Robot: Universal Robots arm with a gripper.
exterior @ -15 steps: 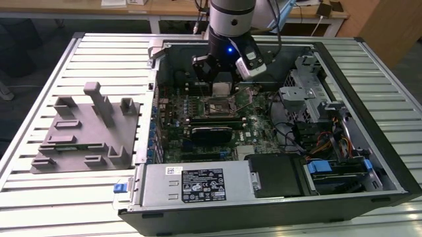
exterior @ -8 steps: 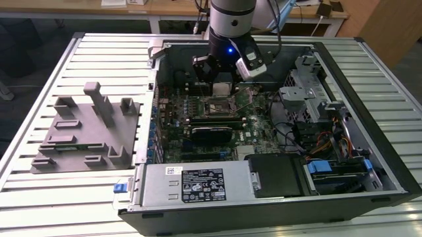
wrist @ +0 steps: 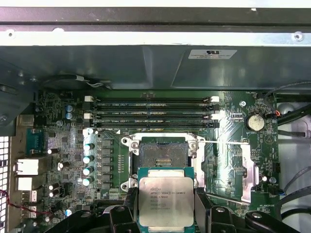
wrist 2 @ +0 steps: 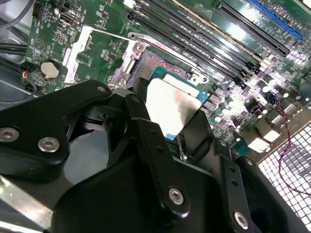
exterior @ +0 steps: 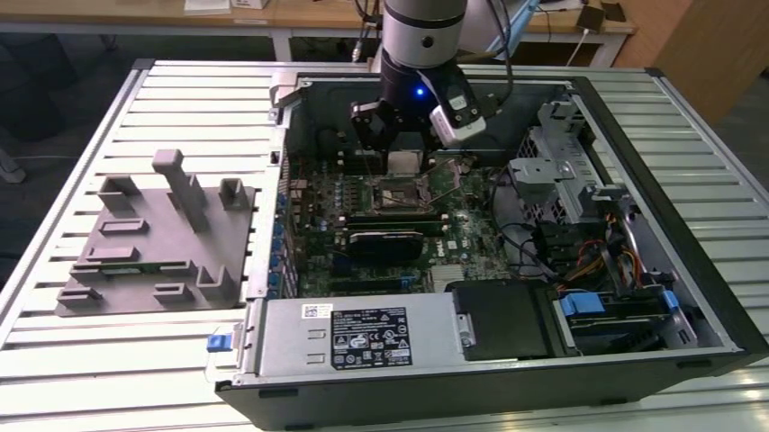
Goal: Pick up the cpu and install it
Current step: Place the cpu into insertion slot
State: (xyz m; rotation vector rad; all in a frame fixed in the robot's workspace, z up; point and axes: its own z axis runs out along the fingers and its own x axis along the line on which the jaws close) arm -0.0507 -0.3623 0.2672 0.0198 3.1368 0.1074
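The cpu (wrist: 166, 200), a flat square chip with a silvery-grey top and pale rim, is clamped between the black fingers (wrist: 130, 208) of my gripper (wrist: 166, 209). It hangs level just above the motherboard, a little short of the open socket (wrist: 160, 156), whose metal frame stands uncovered. In the exterior view the gripper (exterior: 405, 162) reaches down into the open computer case with the cpu (exterior: 404, 161) just behind the socket (exterior: 401, 191). In the second wrist view the cpu (wrist 2: 170, 104) overlaps the socket's near edge (wrist 2: 155, 65).
The socket's hinged metal plate (wrist: 245, 170) lies folded open beside it. Memory slots (wrist: 150, 111) run along its far side. A grey plastic block with posts (exterior: 157, 238) sits on the slatted table at the exterior view's left. The power supply (exterior: 348, 337) and drive cage (exterior: 565, 171) crowd the case.
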